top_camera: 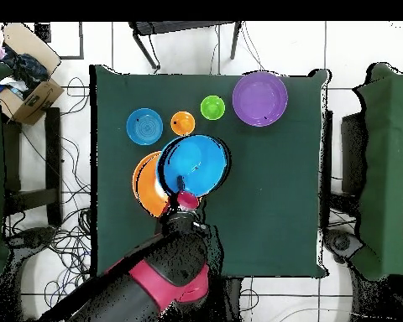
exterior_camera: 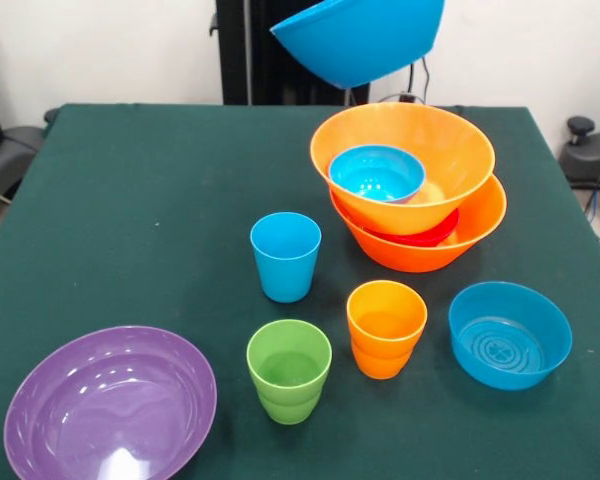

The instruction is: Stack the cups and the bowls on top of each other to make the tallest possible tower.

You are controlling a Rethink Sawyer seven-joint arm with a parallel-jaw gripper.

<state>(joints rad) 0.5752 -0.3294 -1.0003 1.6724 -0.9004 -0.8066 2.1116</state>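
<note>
Front view: large blue bowl (exterior_camera: 365,38) hangs in the air at the top edge, tilted, mouth facing up and toward the left. I don't see the claw itself here. Overhead, the gripper (top_camera: 188,199) sits at the bowl's rim on the robot side; I read it as clamped on that rim, though the fingers are mostly hidden. The tower (exterior_camera: 412,190) so far: two large orange bowls nested, a red bowl (exterior_camera: 435,232) wedged between them, a small blue bowl (exterior_camera: 377,172) inside the top one. In the front view it stands directly below the carried bowl, slightly right. My call: the next move is mostly a straight descent with the bowl levelled, its axis brought vertical over the stack. Loose on the table (exterior_camera: 130,200): blue cup (exterior_camera: 285,256), green cup (exterior_camera: 289,370), orange cup (exterior_camera: 385,327), purple bowl (exterior_camera: 110,405) near left, another blue bowl (exterior_camera: 509,334) near right.
</note>
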